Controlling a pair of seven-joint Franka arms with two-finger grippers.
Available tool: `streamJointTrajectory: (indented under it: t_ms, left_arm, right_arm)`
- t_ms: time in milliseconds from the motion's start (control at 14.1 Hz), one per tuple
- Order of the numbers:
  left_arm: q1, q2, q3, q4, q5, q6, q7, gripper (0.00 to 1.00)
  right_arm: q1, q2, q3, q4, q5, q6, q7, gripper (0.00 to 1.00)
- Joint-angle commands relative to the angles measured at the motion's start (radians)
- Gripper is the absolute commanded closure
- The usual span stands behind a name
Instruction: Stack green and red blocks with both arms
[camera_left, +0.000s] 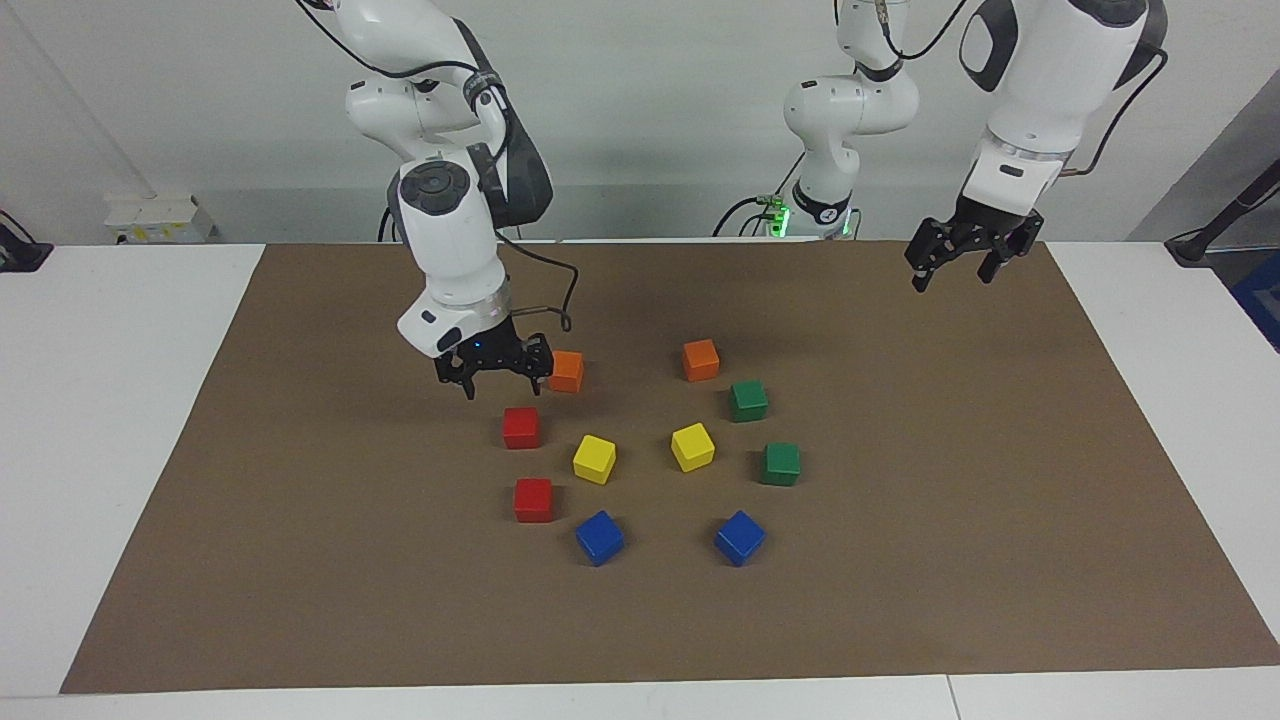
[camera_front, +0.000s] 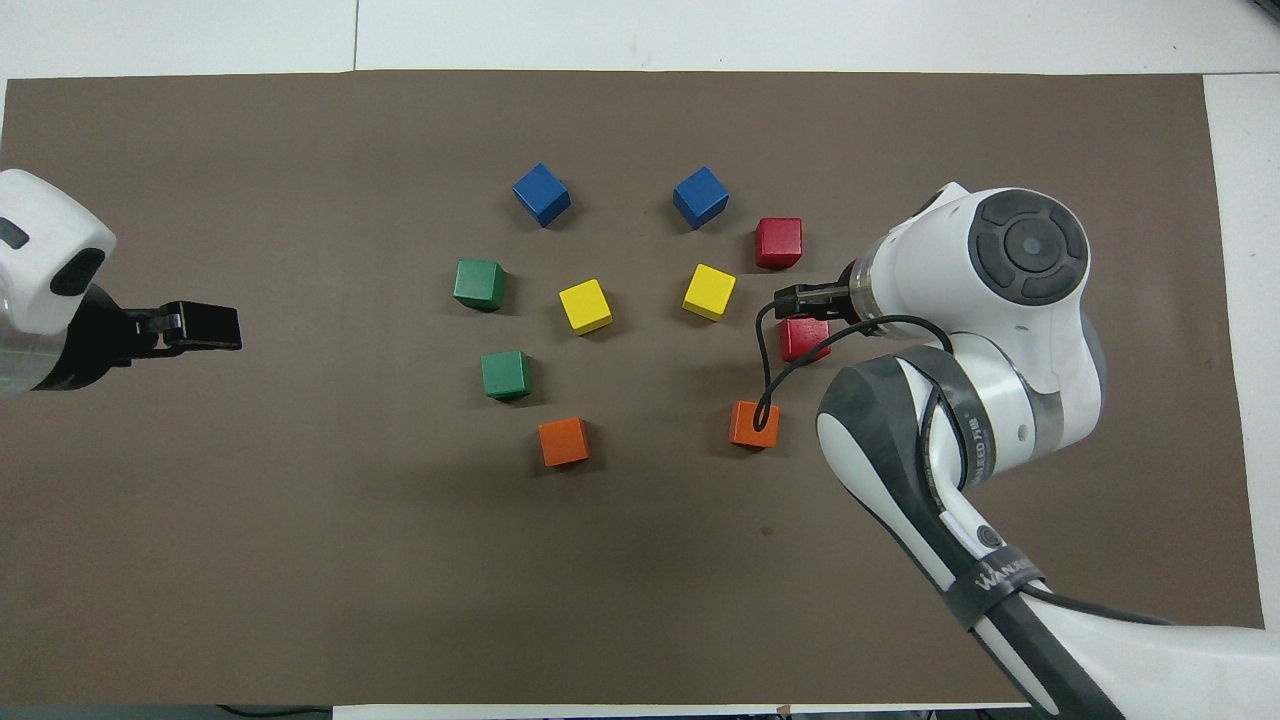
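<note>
Two red blocks lie toward the right arm's end of the cluster, one (camera_left: 521, 427) (camera_front: 805, 340) nearer the robots than the other (camera_left: 533, 499) (camera_front: 779, 243). Two green blocks lie toward the left arm's end, one (camera_left: 748, 400) (camera_front: 506, 374) nearer the robots than the other (camera_left: 780, 463) (camera_front: 479, 284). My right gripper (camera_left: 503, 384) (camera_front: 800, 298) is open and empty, well above the mat by the nearer red block, not touching it. My left gripper (camera_left: 951, 273) (camera_front: 205, 327) is open and empty, high over the mat's edge at its own end.
Two orange blocks (camera_left: 566, 371) (camera_left: 701, 359), two yellow blocks (camera_left: 594, 459) (camera_left: 692, 446) and two blue blocks (camera_left: 599, 537) (camera_left: 740, 537) share the ring on the brown mat (camera_left: 300, 560). The right gripper's cable hangs over an orange block (camera_front: 753, 423). A third arm (camera_left: 845, 110) stands at the back.
</note>
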Motion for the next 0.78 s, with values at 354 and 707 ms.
streamJointTrajectory:
  t_ms: [354,707]
  left_arm:
    - [-0.035,-0.037,0.011,-0.112,-0.004,0.074,-0.006,0.00]
    - [-0.116,0.018,0.011,-0.164,-0.039,0.161,-0.066,0.00]
  right_arm:
    - [-0.016,0.052,-0.001,-0.023,0.006,0.077,0.035,0.03]
    - [-0.012,0.059,-0.002,-0.036,-0.011,0.066,0.077,0.04]
